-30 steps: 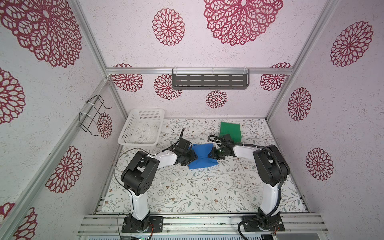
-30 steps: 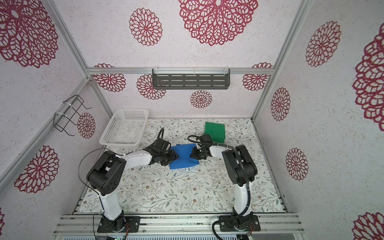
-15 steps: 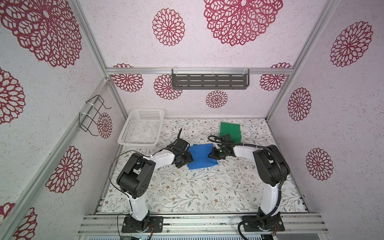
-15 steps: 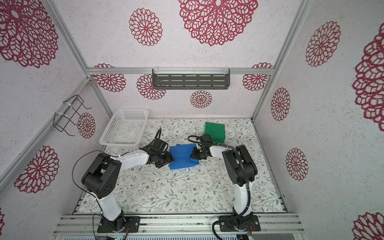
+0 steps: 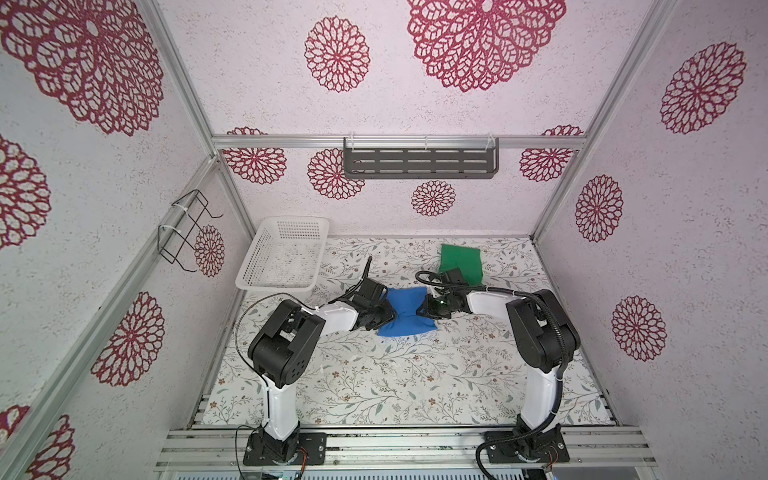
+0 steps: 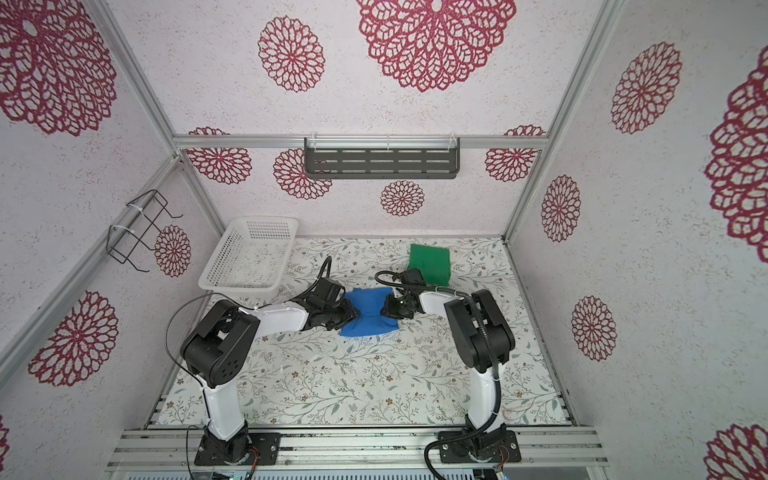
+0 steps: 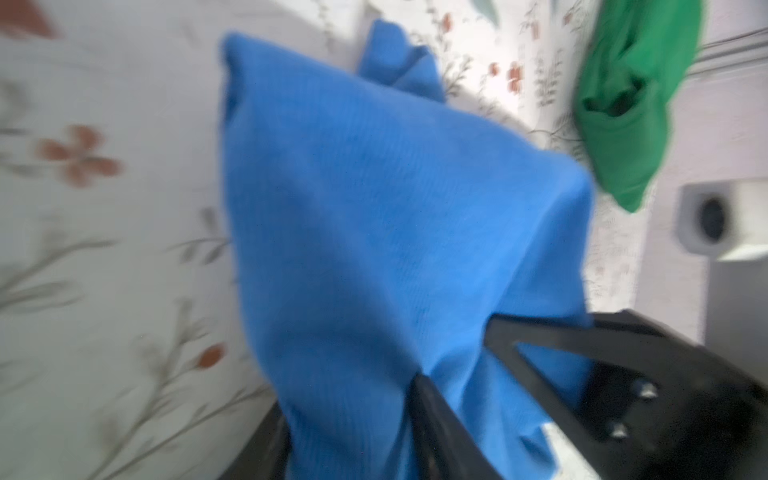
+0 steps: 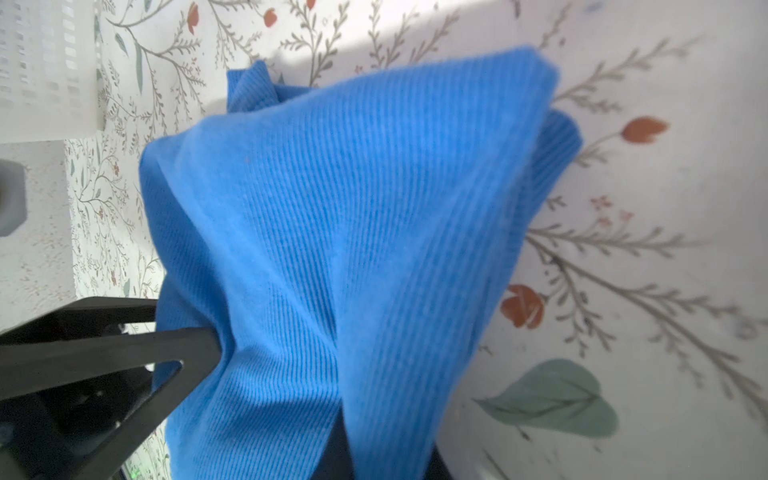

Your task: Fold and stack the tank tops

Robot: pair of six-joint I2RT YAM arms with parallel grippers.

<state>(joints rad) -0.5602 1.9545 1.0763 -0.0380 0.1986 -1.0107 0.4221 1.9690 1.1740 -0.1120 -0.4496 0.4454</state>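
The blue tank top (image 5: pixel 407 312) (image 6: pixel 370 314) lies folded mid-table, pinched in at both sides like a bow tie. My left gripper (image 5: pixel 390 315) (image 6: pixel 353 313) is closing on its left edge; in the left wrist view blue cloth (image 7: pixel 374 208) fills the gap of the gripper (image 7: pixel 353 415). On the right edge my right gripper (image 5: pixel 424 309) (image 6: pixel 386 311) is shut, and the ribbed cloth (image 8: pixel 353 208) tents up from the gripper (image 8: pixel 282 386). The green tank top (image 5: pixel 461 259) (image 6: pixel 430 261) (image 7: pixel 631 104) lies folded at the back right, partly behind the right wrist.
A white perforated basket (image 5: pixel 282 257) (image 6: pixel 249 257) stands at the back left, close to the left arm. A grey shelf (image 5: pixel 419 162) hangs on the back wall and a wire rack (image 5: pixel 187 232) on the left wall. The floral table cover runs to the front rail.
My left gripper drew back slightly, then pushed onto the blue top's left edge and narrowed its jaws on the cloth. The right gripper kept its grip and place.
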